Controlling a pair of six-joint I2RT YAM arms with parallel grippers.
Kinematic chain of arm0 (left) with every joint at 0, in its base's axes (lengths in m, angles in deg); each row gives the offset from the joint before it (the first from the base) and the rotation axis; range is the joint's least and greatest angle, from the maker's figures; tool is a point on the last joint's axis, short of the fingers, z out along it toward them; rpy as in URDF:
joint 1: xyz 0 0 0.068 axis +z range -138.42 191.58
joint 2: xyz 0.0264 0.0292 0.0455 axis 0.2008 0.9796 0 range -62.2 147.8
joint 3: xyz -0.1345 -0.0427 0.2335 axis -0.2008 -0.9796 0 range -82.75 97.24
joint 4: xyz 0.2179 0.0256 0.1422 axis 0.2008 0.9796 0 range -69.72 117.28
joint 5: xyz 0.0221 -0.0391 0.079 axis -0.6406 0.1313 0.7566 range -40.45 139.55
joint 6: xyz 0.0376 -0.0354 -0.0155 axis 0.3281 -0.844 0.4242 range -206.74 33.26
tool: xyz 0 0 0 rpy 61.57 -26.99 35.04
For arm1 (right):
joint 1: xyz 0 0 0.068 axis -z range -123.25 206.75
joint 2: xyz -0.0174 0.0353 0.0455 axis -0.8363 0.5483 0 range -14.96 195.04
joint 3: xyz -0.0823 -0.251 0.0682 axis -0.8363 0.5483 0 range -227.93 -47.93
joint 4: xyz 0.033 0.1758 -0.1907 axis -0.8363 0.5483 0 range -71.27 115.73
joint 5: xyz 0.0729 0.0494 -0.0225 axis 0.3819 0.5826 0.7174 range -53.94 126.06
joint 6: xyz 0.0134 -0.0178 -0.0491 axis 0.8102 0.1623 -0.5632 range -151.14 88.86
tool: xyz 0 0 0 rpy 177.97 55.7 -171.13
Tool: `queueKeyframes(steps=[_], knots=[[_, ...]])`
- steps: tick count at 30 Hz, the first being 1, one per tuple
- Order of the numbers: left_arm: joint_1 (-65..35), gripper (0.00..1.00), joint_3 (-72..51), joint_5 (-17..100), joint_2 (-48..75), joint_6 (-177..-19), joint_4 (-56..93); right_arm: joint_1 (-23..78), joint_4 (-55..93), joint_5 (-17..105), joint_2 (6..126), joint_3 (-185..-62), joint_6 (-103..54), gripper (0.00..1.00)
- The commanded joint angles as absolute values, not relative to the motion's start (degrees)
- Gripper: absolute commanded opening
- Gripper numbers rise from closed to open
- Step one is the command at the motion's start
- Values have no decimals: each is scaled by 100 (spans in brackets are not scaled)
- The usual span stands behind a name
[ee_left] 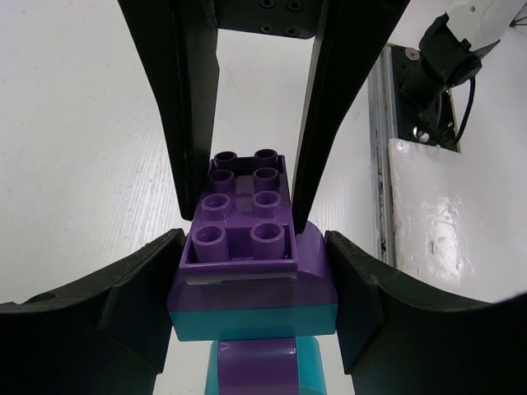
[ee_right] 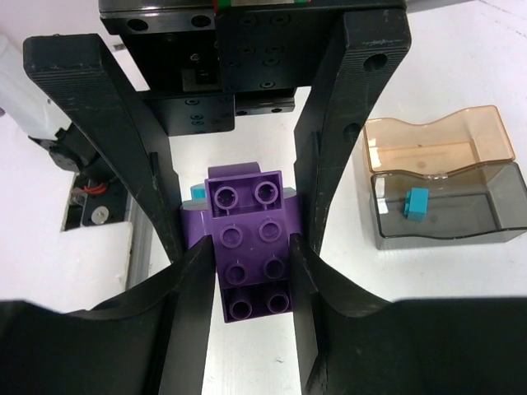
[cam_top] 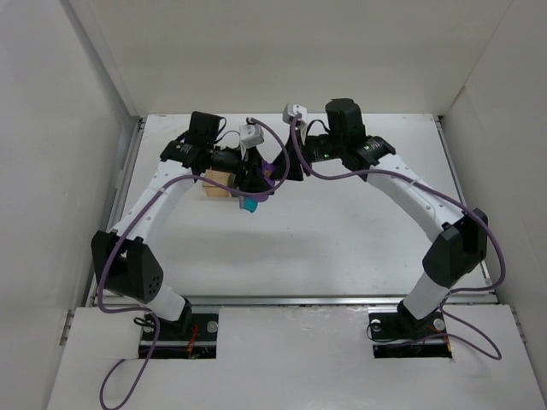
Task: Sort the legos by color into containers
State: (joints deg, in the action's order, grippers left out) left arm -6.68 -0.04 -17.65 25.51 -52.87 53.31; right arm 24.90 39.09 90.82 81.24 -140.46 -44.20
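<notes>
A purple eight-stud brick [ee_left: 244, 216] is stuck on a stack of purple and teal rounded legos [ee_left: 254, 309], held above the table. My left gripper [ee_left: 254, 284] is shut on the rounded stack. My right gripper [ee_right: 251, 263] is shut on the sides of the purple brick [ee_right: 251, 243] from the opposite end. In the top view the two grippers meet at the back of the table around the purple brick [cam_top: 270, 169]; a teal piece [cam_top: 249, 205] shows just below the left gripper. The amber container [ee_right: 436, 140] adjoins the grey container [ee_right: 486, 222], which holds one teal brick [ee_right: 417, 203].
The amber container [cam_top: 220, 184] shows partly under the left arm in the top view; the grey one is hidden there. White walls enclose the table on three sides. A metal rail [ee_left: 383, 156] runs along the table's near edge.
</notes>
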Motion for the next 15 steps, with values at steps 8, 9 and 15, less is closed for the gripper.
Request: queueKeyframes(steps=[8,9,15], knots=[[-529,0,-874,12,2070,-5308,5254,2959,2778,8687,8373,-14513,-2676,0],[-468,0,-1110,181,2008,-5386,5184,2959,2718,8608,8435,-14618,-2587,0],[-275,0,-1499,919,1674,-6053,4481,2959,2664,8037,8979,-15155,-1921,0]])
